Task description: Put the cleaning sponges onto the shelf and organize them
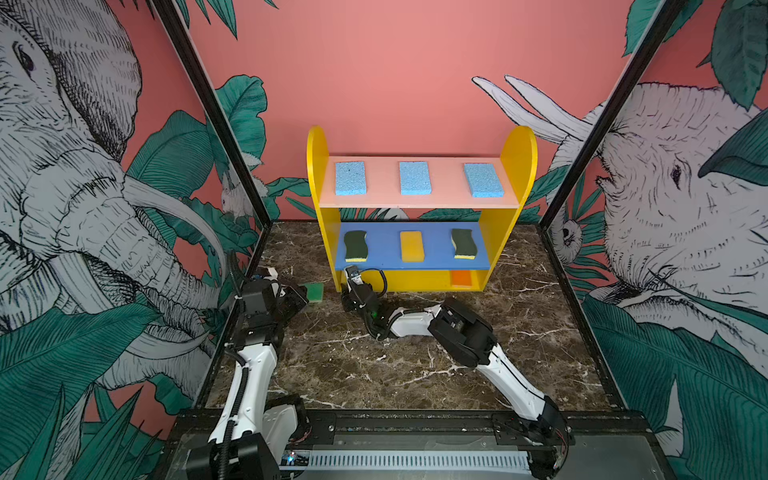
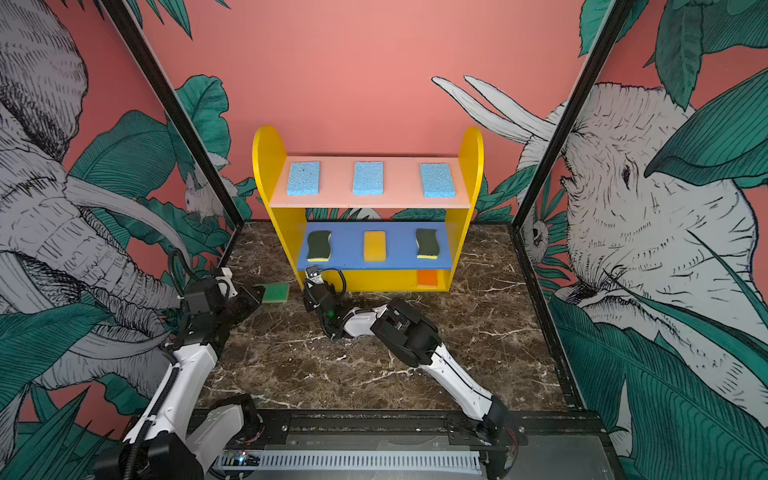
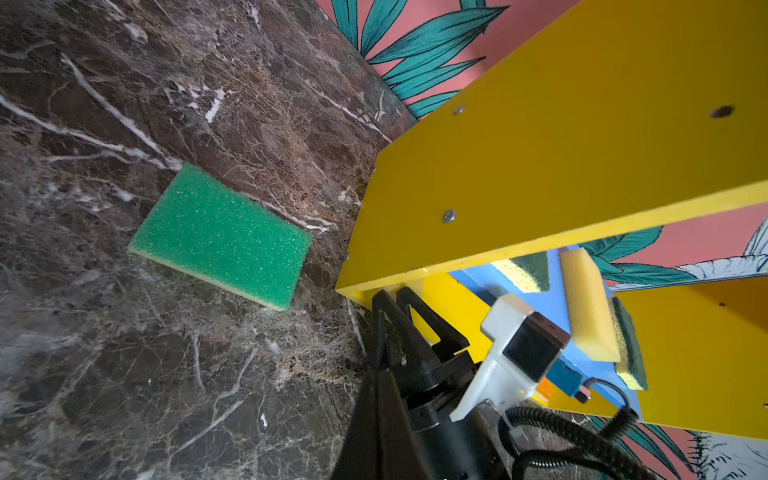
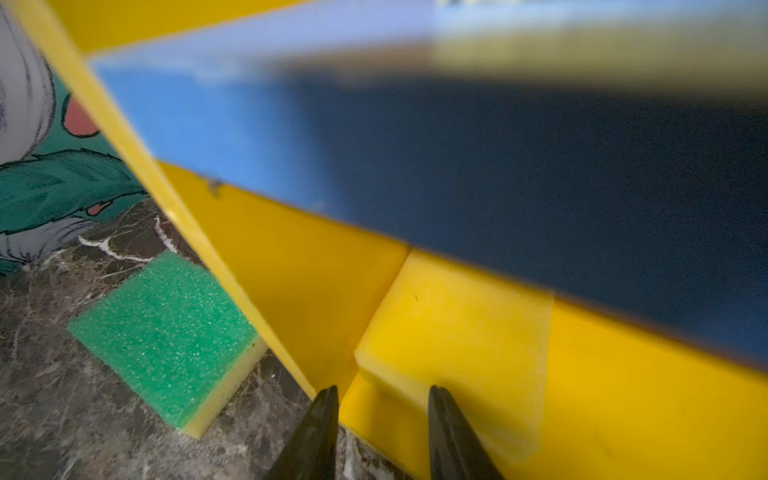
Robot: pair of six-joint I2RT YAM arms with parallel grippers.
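- Right gripper (image 4: 382,415): the fingers (image 4: 320,428) stand apart and grip nothing. The tips sit at the near edge of a yellow sponge (image 4: 453,340), which lies flat at the left end of the yellow base (image 4: 644,415), under the blue middle board (image 4: 415,145).
- Left gripper (image 1: 302,296): fingers together, empty, low over the table (image 3: 104,374) at the left end of the green sponge (image 3: 220,235).
- Green sponge: the only sponge seen off the shelf (image 1: 517,166). It lies flat, green face up, just left of the left side panel (image 3: 540,166). Its long axis appears to run left to right, toward that panel.
- Deciding relation: the green sponge lies immediately right of the left fingertips, while the side panel stands between it and the right gripper. The left arm is judged nearer. Its fingers would need to part first and close across the short width.
- Remainder: three light-blue sponges (image 1: 414,178) are on the top board, and an orange sponge (image 1: 461,277) is at the right end of the base. The centre of the base appears free.
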